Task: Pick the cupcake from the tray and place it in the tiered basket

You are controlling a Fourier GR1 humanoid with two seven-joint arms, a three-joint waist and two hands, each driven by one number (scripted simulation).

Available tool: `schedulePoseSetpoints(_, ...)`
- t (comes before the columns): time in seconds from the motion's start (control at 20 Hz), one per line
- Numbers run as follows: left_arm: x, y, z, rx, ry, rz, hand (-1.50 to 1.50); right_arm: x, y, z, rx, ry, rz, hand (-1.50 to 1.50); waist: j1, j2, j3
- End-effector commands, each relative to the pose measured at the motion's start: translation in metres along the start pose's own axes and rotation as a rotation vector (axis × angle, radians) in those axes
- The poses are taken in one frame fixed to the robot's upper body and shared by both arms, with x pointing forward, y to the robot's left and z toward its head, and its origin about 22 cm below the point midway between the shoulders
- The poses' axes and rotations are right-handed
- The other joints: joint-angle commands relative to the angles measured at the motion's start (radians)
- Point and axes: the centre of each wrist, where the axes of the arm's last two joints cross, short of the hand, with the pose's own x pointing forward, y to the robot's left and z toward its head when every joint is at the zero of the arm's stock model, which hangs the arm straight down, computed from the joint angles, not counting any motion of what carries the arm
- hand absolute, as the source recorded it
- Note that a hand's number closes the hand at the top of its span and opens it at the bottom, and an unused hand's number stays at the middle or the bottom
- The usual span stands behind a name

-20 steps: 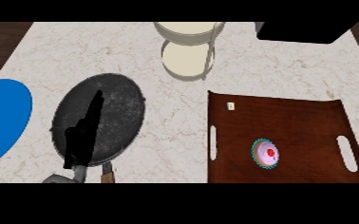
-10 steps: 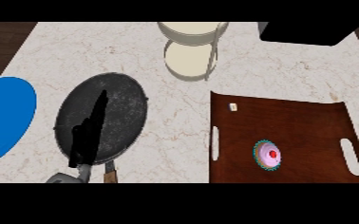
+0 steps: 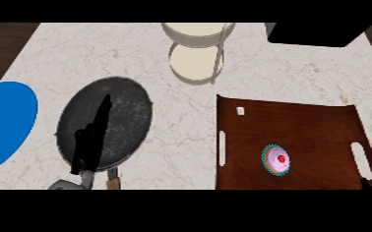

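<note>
Far left, cut by frame edge: blue plate point(image 3: 15, 118) on marbled bench point(image 3: 181, 108). Next right: dark round pan point(image 3: 131, 123), handle toward lower edge. Across pan's left half: left hand point(image 3: 91, 142), black, rising from lower edge, fingers point(image 3: 105, 108) straight, pressed together, pointing up, holding nothing; contact with pan unclear. Top centre: cream tiered basket point(image 3: 195, 61), well apart from tray. Right: brown tray point(image 3: 312, 123) with slot handles, small white bit point(image 3: 240, 110) near its far left corner. Cupcake point(image 3: 277, 159) upright on tray, pink icing, red top, near front middle. Top right: black box point(image 3: 316, 34).
</note>
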Motion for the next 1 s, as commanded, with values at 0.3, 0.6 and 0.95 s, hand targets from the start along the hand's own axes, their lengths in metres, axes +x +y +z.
schedulePoseSetpoints(0.3, -0.012, 0.001, 0.005, 0.016, 0.07, 0.007, 0.0, 0.05, 0.032, -0.004, 0.111, 0.207, 0.17, -1.5, -0.034, -0.004, -0.001)
schedulePoseSetpoints(0.6, -0.012, 0.018, 0.005, 0.042, 0.068, -0.003, 0.0, 0.066, 0.035, -0.017, 0.127, 0.199, 0.179, -1.5, -0.055, -0.011, 0.0)
schedulePoseSetpoints(0.95, -0.017, 0.01, 0.012, 0.044, 0.08, -0.003, 0.0, 0.083, 0.043, -0.04, 0.189, 0.23, 0.192, -1.5, -0.063, -0.014, 0.001)
